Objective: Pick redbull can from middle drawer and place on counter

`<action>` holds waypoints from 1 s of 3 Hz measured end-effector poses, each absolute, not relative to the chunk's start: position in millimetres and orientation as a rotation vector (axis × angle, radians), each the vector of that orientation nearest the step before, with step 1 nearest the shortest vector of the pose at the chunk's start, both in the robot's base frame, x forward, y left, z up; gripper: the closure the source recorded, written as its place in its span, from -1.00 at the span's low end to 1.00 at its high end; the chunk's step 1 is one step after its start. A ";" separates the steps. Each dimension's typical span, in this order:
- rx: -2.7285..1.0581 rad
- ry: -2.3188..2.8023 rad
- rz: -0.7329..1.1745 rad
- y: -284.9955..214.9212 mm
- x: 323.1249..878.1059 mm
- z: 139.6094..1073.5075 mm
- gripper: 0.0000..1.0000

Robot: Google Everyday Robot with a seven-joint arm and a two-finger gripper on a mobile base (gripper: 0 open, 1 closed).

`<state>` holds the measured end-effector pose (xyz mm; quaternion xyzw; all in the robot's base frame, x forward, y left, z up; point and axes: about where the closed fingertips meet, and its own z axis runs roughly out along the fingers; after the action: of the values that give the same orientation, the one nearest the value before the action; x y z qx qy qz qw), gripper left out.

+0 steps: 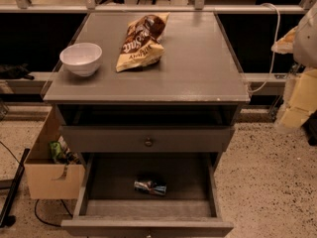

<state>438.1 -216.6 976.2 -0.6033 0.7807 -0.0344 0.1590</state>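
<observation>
The redbull can (150,186) lies on its side on the dark floor of the open middle drawer (111,180), near the middle of it. The drawer is pulled out toward the camera, below a closed drawer front with a round knob (148,142). The grey counter (198,68) tops the cabinet above. My gripper (303,95) shows as a blurred pale shape at the right edge of the view. It is level with the counter's front right corner, well away from the can and holding nothing that I can see.
A white bowl (80,58) stands at the counter's front left. A yellow-brown snack bag (141,41) lies at the counter's middle back. A cardboard box (49,170) with items sits on the speckled floor left of the cabinet. A white cable (274,43) hangs at right.
</observation>
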 end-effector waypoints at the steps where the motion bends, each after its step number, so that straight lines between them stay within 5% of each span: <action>1: -1.725 2.232 -0.098 -216.6 438.1 976.2 -1.00; 3: -1.626 2.176 -0.001 -214.2 428.9 959.1 -1.00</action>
<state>428.9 -214.2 959.1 -0.5851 0.7830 -0.0005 0.2112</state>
